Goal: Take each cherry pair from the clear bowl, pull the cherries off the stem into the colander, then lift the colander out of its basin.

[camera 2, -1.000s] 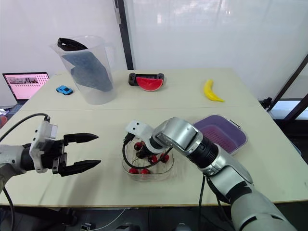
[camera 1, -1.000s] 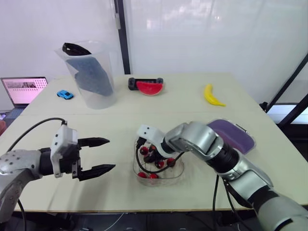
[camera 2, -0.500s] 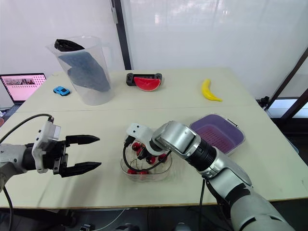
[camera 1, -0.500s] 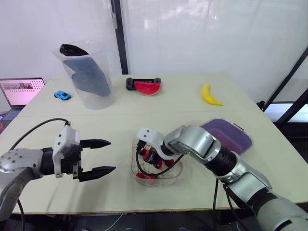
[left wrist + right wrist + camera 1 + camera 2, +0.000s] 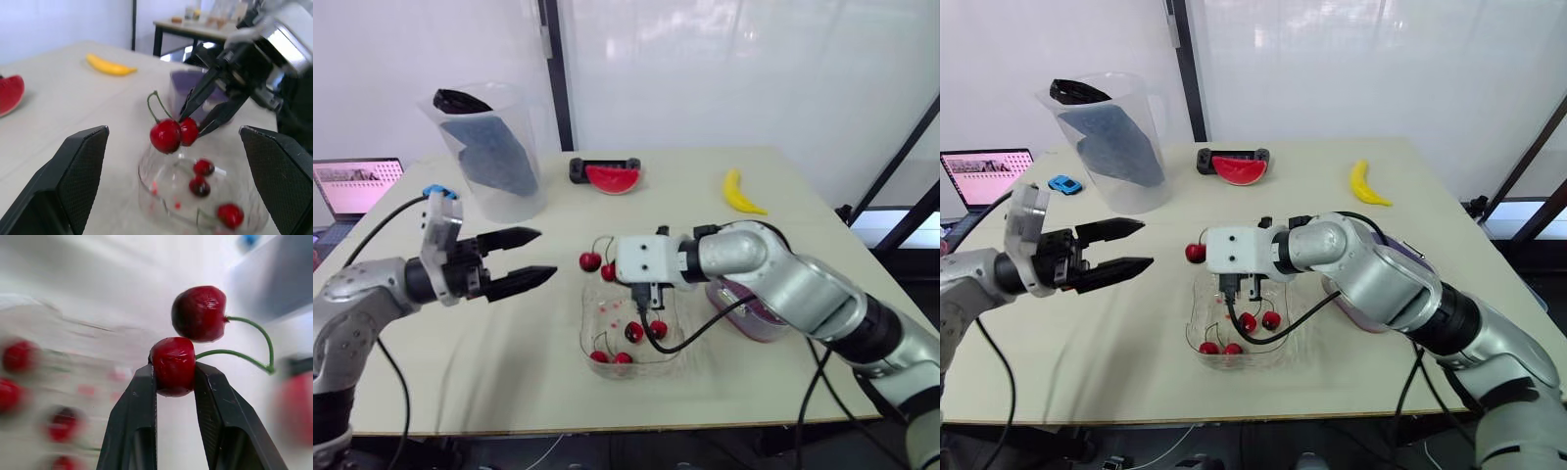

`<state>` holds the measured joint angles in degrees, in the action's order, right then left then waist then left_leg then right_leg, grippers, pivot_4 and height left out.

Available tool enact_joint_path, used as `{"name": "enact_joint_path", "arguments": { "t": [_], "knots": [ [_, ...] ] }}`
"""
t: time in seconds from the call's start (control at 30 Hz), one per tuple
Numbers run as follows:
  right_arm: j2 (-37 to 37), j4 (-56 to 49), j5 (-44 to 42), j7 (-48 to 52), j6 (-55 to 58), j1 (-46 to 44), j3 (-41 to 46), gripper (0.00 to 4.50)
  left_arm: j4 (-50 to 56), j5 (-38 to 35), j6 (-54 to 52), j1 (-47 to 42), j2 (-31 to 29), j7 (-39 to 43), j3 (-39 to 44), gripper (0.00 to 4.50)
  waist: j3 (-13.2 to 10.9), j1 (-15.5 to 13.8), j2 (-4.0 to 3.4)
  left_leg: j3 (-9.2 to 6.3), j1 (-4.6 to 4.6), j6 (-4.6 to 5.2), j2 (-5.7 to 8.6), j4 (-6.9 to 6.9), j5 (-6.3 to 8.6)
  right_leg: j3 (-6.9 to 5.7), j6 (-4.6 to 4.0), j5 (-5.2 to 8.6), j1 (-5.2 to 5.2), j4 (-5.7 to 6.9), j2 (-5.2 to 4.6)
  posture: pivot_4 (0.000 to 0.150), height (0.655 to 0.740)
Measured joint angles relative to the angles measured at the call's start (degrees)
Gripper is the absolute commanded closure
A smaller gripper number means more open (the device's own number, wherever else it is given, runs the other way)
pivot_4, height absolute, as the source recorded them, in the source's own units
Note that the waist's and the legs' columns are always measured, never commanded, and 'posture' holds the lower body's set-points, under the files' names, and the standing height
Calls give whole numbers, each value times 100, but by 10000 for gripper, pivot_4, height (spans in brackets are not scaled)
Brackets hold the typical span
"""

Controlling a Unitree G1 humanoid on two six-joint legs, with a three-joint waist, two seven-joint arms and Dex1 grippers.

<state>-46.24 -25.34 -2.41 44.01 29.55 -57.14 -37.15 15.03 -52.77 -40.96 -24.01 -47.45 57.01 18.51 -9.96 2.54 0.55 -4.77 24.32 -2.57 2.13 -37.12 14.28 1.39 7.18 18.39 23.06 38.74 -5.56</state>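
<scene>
My right gripper (image 5: 610, 271) hangs above the clear bowl (image 5: 672, 345) at its far left rim. It is shut on one cherry (image 5: 172, 364) of a cherry pair (image 5: 590, 261). The second cherry (image 5: 199, 313) dangles free on the shared green stem. Several more cherries (image 5: 633, 332) lie in the bowl. My left gripper (image 5: 548, 253) is open, level with the pair and a short way to its left, fingers pointing at it. The purple colander (image 5: 187, 82) in its basin sits right of the bowl, mostly hidden behind my right arm.
At the back left stands a clear pitcher (image 5: 496, 154) holding dark cloth. A watermelon slice (image 5: 613, 178) against a black device, a banana (image 5: 742, 193), a blue toy car (image 5: 433, 190) and a laptop (image 5: 350, 186) lie further back.
My right gripper has come up out of the bowl holding a cherry pair. My left gripper has risen and swung toward the pair, still open.
</scene>
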Motion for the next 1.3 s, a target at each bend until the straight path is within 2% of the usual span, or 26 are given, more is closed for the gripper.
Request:
{"name": "enact_joint_path", "arguments": {
  "t": [0.17,0.3,0.57,0.83,0.87,0.9,1.0,1.3],
  "knots": [
    [-19,494,2118,-710,-2121,510,-255,37902,-191,-108,-244,-539,100,-23,-290,0,0,1,1,7,1,-34,3,0,-20,6,0,0,14,22,-2,1500,7400],
    [44,544,3170,-1001,-3130,629,-187,37902,-427,-95,-401,-864,275,-33,-647,0,1,-6,3,3,1,-38,3,-1,-22,5,0,0,12,23,0,1500,7400],
    [85,812,4173,-975,-4390,802,100,37902,-704,419,-427,-1289,389,80,-1308,0,0,-13,6,2,1,-44,4,-4,-26,3,0,0,7,23,0,1500,7400],
    [245,907,4295,-495,-4649,1103,461,37902,-559,1204,-90,-1376,394,198,-1909,0,0,-19,6,0,1,-47,4,-3,-28,3,0,0,4,23,0,1500,7400],
    [244,905,4294,-405,-4655,1181,497,38151,-484,1310,-88,-1384,363,192,-1988,5478,1,-21,6,0,1,-47,4,-4,-28,3,0,0,4,23,0,1500,7400],
    [248,904,4294,-342,-4663,1236,516,38151,-442,1373,-90,-1391,362,177,-2011,8452,0,-21,6,0,1,-47,4,-4,-28,3,0,0,4,23,0,1500,7400],
    [289,902,4295,-179,-4721,1280,616,38151,-356,1474,-109,-1474,382,98,-2006,23862,0,-12,6,0,0,-47,3,-4,-28,3,-1,0,5,23,1,1500,7400],
    [484,893,4389,-20,-4920,1279,837,38151,-301,1468,-250,-1518,475,31,-1992,23862,0,-18,6,-1,0,-49,3,-6,-29,2,-1,0,4,24,1,1500,7400]
  ]
}}
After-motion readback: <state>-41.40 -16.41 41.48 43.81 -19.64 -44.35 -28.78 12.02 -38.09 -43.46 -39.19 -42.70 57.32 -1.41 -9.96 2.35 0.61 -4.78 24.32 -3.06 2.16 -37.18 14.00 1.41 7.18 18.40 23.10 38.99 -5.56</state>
